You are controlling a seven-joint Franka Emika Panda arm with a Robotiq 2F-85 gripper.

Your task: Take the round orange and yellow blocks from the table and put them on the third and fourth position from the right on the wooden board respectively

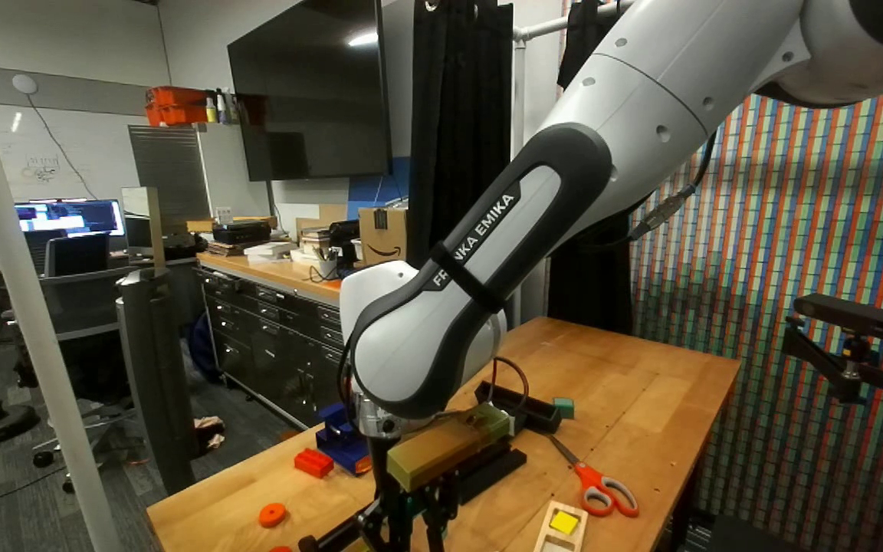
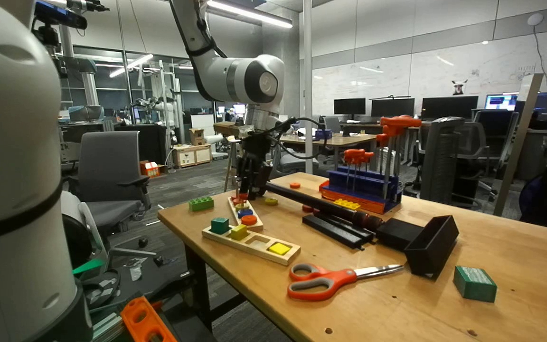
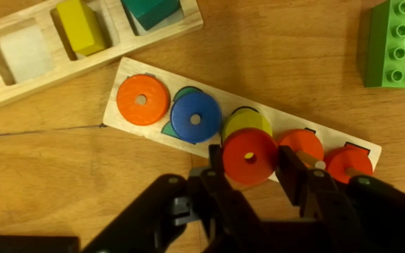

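The light wooden peg board (image 3: 276, 119) lies under my gripper; it also shows in an exterior view (image 2: 256, 227). It carries an orange block (image 3: 143, 99), a blue block (image 3: 195, 117), a yellow block (image 3: 247, 121), another orange block (image 3: 302, 142) and a red block (image 3: 351, 161). My gripper (image 3: 250, 156) is shut on a red-orange round block (image 3: 248, 172), held above the board and partly over the yellow block. My gripper also shows in both exterior views (image 1: 417, 529) (image 2: 247, 189). A loose orange round block (image 1: 272, 514) (image 2: 295, 185) and a yellow round block (image 2: 271, 201) lie on the table.
A block tray (image 2: 249, 246) with square slots lies beside the board. A green brick (image 3: 396, 45), orange scissors (image 2: 325, 280), a long dark rod (image 2: 321, 204), a blue tool stand (image 2: 361, 183), a black box (image 2: 432, 247) and a red round block (image 2: 307, 208) are on the table.
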